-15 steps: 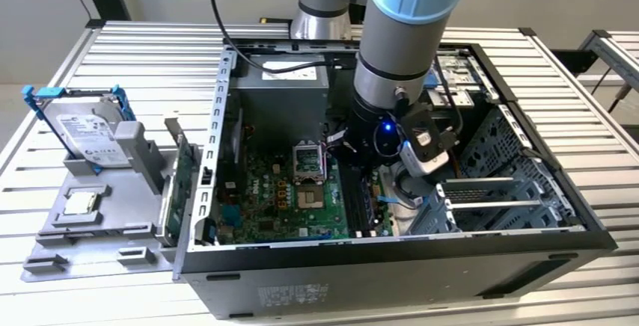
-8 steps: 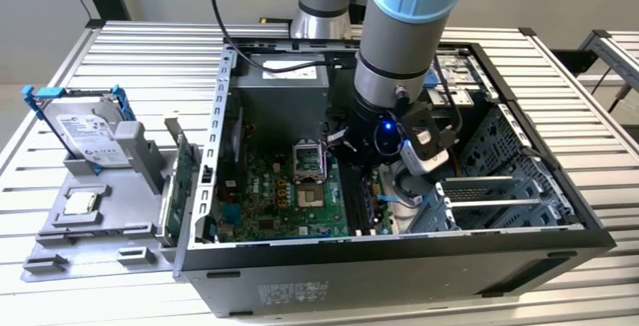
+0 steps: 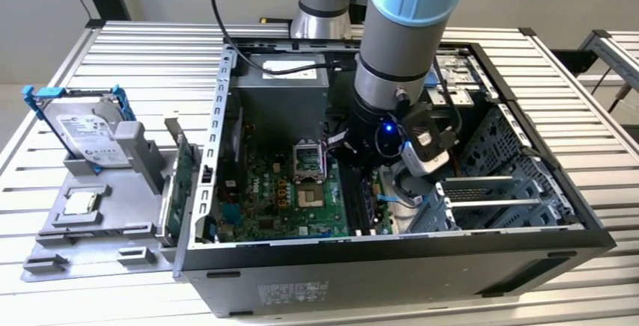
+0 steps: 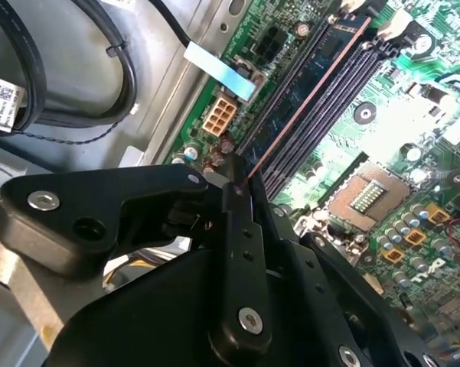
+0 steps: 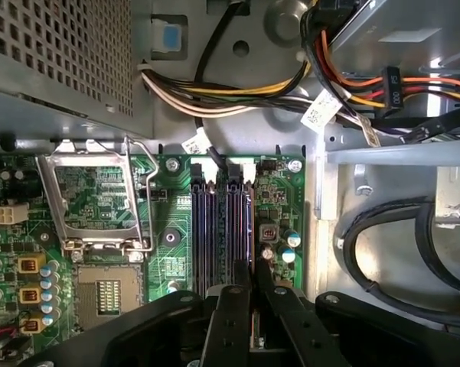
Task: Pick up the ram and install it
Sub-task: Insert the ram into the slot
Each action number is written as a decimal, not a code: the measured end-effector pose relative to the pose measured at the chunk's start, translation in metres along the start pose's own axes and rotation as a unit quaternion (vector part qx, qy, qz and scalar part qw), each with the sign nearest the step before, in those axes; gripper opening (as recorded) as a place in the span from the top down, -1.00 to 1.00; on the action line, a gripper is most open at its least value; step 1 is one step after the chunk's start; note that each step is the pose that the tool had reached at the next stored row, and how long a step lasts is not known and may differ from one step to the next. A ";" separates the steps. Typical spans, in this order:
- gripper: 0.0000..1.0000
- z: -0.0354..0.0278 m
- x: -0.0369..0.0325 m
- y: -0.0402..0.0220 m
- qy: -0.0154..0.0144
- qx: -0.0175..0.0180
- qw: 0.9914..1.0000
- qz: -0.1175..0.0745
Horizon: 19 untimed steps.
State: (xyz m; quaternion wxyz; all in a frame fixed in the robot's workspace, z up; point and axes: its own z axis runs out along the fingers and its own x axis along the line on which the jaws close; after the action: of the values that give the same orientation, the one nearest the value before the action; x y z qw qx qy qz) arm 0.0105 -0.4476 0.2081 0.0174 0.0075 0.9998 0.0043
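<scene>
Second wrist view: the gripper [image 4: 241, 191] has its black fingers [image 4: 233, 252] pinching the middle of the ram [image 4: 306, 95], a thin stick standing on edge along the black memory slots [image 4: 333, 103] of the green motherboard [image 4: 390, 138]. Exterior view: the arm reaches down into the open computer case [image 3: 399, 255] on the slatted counter [image 3: 120, 42]; beyond, toward the exterior view's left, a hard drive [image 3: 90, 135] leans in a grey holder [image 3: 100, 214].

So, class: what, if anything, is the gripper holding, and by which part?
The gripper holds the ram, a thin stick seen edge-on, pinched near its middle between the fingers and lined up over the motherboard's slots.
</scene>
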 end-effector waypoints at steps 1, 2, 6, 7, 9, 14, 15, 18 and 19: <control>1.00 0.0016 0.0001 -0.0001 0.000 0.000 1.000 0.000; 1.00 0.0025 0.0001 -0.0002 0.000 0.001 1.000 0.000; 1.00 0.0032 0.0001 0.0000 0.000 0.000 1.000 0.000; 1.00 0.0032 0.0001 0.0000 0.000 0.000 1.000 0.000; 1.00 0.0032 0.0001 0.0000 0.000 0.000 1.000 0.000; -1.00 0.0015 0.0000 0.0000 0.001 0.000 1.000 0.000; -1.00 -0.0033 -0.0002 0.0000 0.001 0.001 1.000 0.000; -1.00 -0.0166 -0.0007 0.0002 0.001 0.000 1.000 0.000; -1.00 -0.0213 -0.0008 0.0002 0.001 0.000 1.000 0.000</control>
State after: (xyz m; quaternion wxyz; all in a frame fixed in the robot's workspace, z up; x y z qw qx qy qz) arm 0.0106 -0.4475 0.2295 0.0163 0.0075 0.9998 0.0041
